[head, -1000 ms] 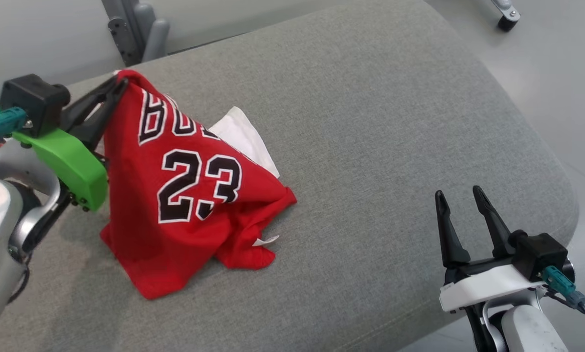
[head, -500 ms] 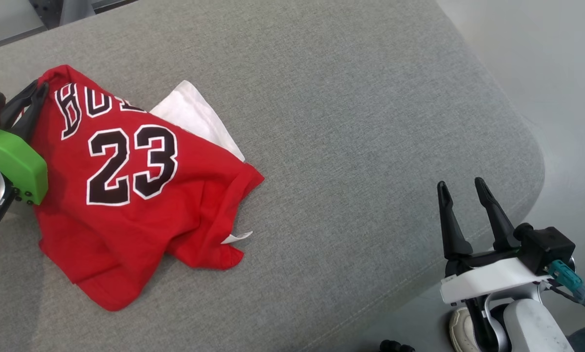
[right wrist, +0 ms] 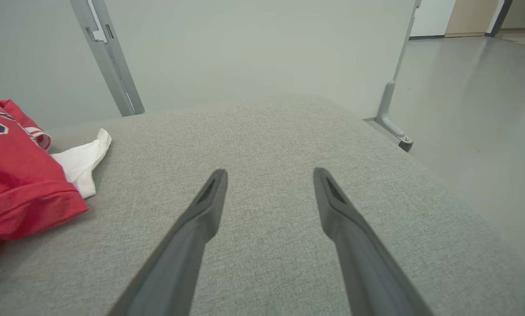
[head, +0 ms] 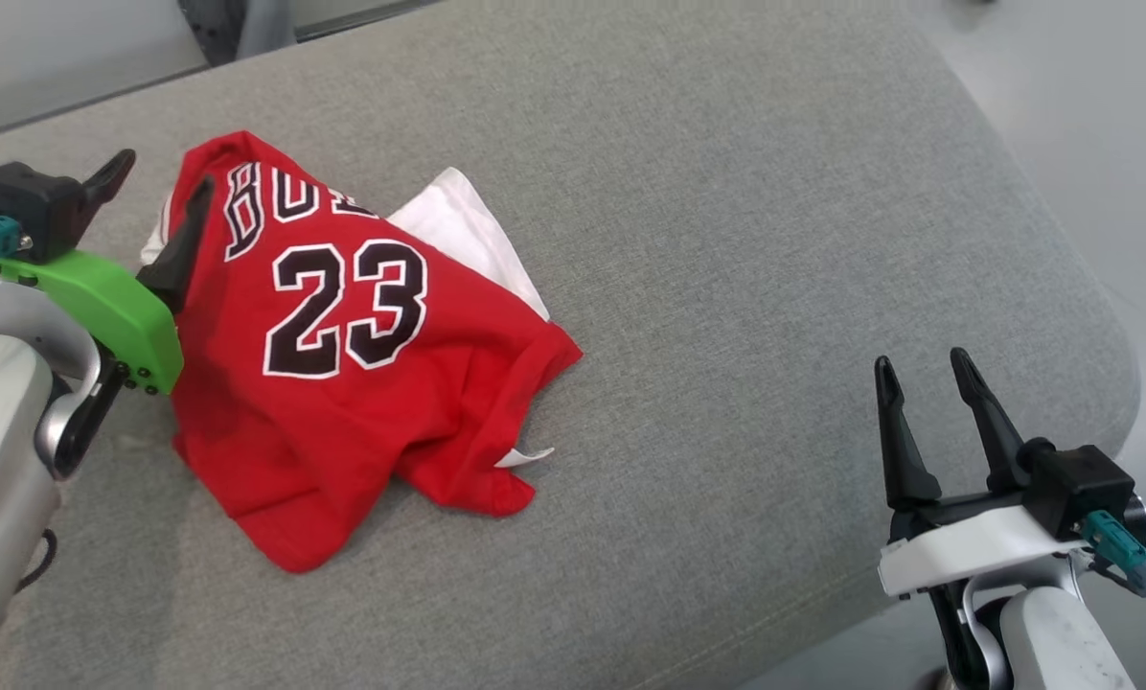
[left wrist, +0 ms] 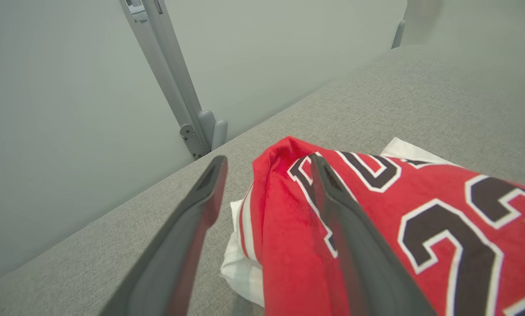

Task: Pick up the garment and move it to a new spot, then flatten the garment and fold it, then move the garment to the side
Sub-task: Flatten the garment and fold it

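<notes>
The garment point(head: 343, 383), a red jersey with a black "23" and a white part at its back, lies crumpled on the left half of the grey cushion point(head: 726, 240). My left gripper point(head: 161, 182) is open at the garment's upper left corner. One finger rests over the red cloth and the other stands off to its left. In the left wrist view the garment's point(left wrist: 284, 228) top fold lies loose between the spread fingers of the left gripper point(left wrist: 267, 160). My right gripper point(head: 923, 361) hangs open over bare cushion at the lower right, far from the garment point(right wrist: 16, 184), with nothing between the fingers of the right gripper point(right wrist: 270, 171).
The cushion's rounded right edge point(head: 1100, 383) drops to a grey floor point(head: 1110, 115). A grey metal post point(left wrist: 174, 87) stands behind the cushion's far left, and another post point(right wrist: 390, 109) stands at its far right.
The left gripper has opened and let go of the garment's corner, and the lifted cloth has sunk onto the cushion. The head camera has shifted. The right gripper stays open.
</notes>
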Controlling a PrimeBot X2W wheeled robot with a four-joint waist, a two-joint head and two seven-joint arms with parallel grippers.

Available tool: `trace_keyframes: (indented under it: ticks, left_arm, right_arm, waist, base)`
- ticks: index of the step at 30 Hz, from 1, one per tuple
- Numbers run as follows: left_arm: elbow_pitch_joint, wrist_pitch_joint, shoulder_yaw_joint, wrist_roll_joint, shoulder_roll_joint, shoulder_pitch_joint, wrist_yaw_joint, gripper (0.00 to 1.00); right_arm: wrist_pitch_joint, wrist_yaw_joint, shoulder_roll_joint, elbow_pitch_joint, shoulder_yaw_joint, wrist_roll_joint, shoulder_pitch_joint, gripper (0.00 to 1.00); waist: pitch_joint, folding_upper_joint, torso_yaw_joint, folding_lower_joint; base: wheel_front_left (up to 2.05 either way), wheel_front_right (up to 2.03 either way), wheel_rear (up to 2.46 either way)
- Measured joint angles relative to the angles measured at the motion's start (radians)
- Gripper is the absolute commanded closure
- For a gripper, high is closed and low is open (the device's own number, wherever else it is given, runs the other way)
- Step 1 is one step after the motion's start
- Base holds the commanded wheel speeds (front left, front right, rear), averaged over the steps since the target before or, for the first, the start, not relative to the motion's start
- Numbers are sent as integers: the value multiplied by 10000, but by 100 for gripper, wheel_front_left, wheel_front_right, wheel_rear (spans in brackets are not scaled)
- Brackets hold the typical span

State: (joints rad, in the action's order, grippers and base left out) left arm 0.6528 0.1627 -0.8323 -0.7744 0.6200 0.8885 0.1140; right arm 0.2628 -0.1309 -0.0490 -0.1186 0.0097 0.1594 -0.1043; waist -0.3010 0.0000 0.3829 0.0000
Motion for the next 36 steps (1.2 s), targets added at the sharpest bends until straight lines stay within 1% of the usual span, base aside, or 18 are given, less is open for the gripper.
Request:
trace_keyframes:
  ticks: [2,3,7,13,16,19,22,24,27,30,31,36]
  left_arm:
    - [-291,40,61,-142,-44,-174,-194,0]
    - [-460,123,157,-238,-36,-281,-357,0]
    - [-1432,539,562,-458,-38,-926,-1147,0]
    - [-3168,851,993,-980,-148,-2825,-2288,0]
    - [-3793,938,1122,-1034,-403,-3767,-2755,0]
    - [-4295,957,1141,-934,-698,-4568,-3062,0]
    - [-4706,986,1193,-742,-1118,-5343,-3279,0]
    - [-4930,997,1308,-378,-1436,-5799,-3402,0]
    - [-5141,999,1795,-123,-1925,-6644,-3580,0]
    - [-5195,999,2280,502,-2295,-7360,-3689,0]
    - [-5229,999,2460,639,-2416,-7582,-3672,0]
    - [-5231,1012,3143,1292,-2940,-8556,-3308,0]
  right_arm:
    - [0,0,8,-38,-82,-125,151,0]
    - [0,0,8,-63,-134,-176,231,0]
    - [0,0,6,-109,-353,-420,551,0]
    - [0,0,4,-88,-631,-784,1014,0]
    - [0,-2,4,-46,-880,-974,1224,0]
    - [0,-2,0,-23,-1001,-1112,1412,0]
    - [0,-2,4,27,-1114,-1183,1546,0]
    - [0,-2,4,35,-1168,-1195,1640,0]
    - [0,-2,6,42,-1154,-1193,1677,0]
    - [0,-2,4,46,-1150,-1181,1883,0]
    - [0,-2,2,44,-1137,-1177,1936,0]
    - [0,-2,4,29,-1076,-1187,2054,0]
  waist:
    - [219,0,-166,0]
    - [338,0,-255,0]
    - [828,0,-624,0]
    - [1528,0,-1296,0]
    - [1823,0,-1687,0]
    - [2111,0,-2070,0]
    - [2371,0,-2438,0]
    - [2519,0,-2666,0]
    - [2740,0,-2921,0]
    - [2925,0,-3106,-1]
    - [2977,0,-3152,0]
    - [3173,0,-3259,0]
  base:
    - [0,0,0]
    - [0,0,0]
    - [0,0,0]
    - [0,0,0]
    - [0,0,0]
    - [0,0,0]
    - [0,0,0]
    - [0,0,0]
    - [0,0,0]
    - [0,0,0]
    - [0,0,0]
    - [0,0,0]
